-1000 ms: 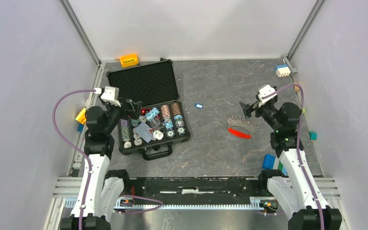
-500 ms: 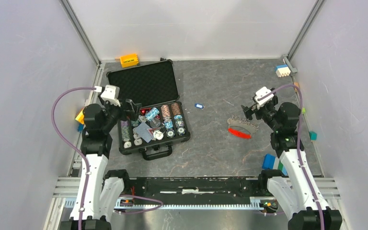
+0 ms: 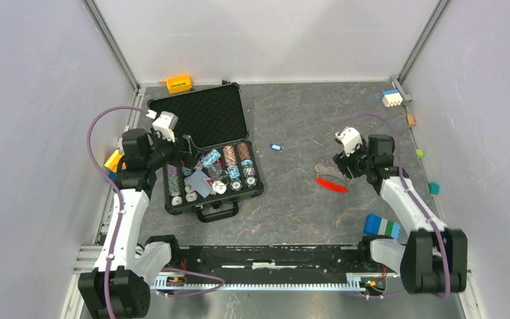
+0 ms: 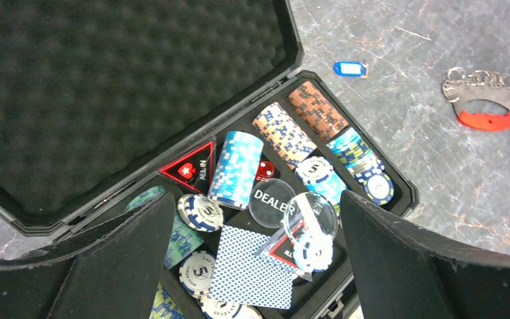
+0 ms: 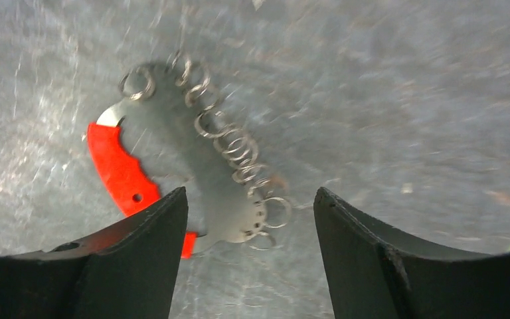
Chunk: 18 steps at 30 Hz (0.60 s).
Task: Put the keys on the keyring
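Grey marbled desk (image 3: 292, 206) between white walls, from above: the keyring (image 3: 327, 170), a silvery curve with a red strip (image 3: 333, 185), lies flat right of centre, and the right arm (image 3: 398, 193) bends down over it. The blue-headed key (image 3: 276, 147) lies alone, well apart to the left, between the keyring and an open case (image 3: 199, 116) of chips (image 3: 236, 163). The left arm (image 3: 129, 199) reaches over that case.

Left wrist: the left fingers (image 4: 119, 266) are spread wide above the chips and hold nothing. Key and keyring both show on bare desk beyond the case.

Right wrist, blurred: the right fingers (image 5: 139, 266) stand apart and empty, close over the keyring. Its near end sits in the gap between them, and the red strip runs behind one finger. Whether they touch it cannot be told.

The step in hand looks to be lifting the keyring. Since it lies flat, the fingers probably need to come right down to the desk and straddle the stiff plate edge. Closing on the plate or the strip rather than the loose rings (image 5: 239, 149) should help, because the rings would likely slip or swing. A slow, square close should keep the keyring from skating away.
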### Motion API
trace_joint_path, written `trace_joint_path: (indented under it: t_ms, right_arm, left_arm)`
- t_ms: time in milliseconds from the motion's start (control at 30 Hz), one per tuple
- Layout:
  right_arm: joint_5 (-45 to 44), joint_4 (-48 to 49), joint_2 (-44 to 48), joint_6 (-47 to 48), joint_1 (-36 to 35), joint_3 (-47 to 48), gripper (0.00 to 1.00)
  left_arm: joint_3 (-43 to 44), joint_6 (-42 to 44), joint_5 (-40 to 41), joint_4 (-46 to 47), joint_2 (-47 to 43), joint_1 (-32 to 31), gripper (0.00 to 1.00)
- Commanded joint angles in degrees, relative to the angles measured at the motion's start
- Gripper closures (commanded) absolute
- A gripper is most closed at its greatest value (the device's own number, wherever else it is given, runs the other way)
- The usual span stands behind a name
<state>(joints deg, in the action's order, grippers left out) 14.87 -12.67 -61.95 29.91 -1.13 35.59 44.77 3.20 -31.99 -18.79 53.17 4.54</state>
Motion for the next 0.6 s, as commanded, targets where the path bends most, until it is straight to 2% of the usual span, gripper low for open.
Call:
trace_joint_path:
  t_ms: [0,133,367,567]
  right_arm:
    - [5.2,-4.3,-8.0,-0.1,-0.4,5.4,0.28]
    - [9.0,-5.0,-15.7,-1.9,-2.0,10.7,0.34]
    - [7.8,-5.2,-25.0,-0.8,-4.9,16.8,0.42]
    - [9.1,-8.7,-31.8,1.7,-6.0,22.9,0.53]
  left_arm:
    - [1.7,2.3,-4.3,-0.4,-0.8,0.4,0.0]
    - [1.4,2.4,-5.3,-0.4,-0.6,0.4,0.0]
    - [1.1,2.9,-5.1,-0.3,-1.9,0.3,0.0]
    - [0.9,3.1,-4.8,-0.2,-1.8,0.4,0.0]
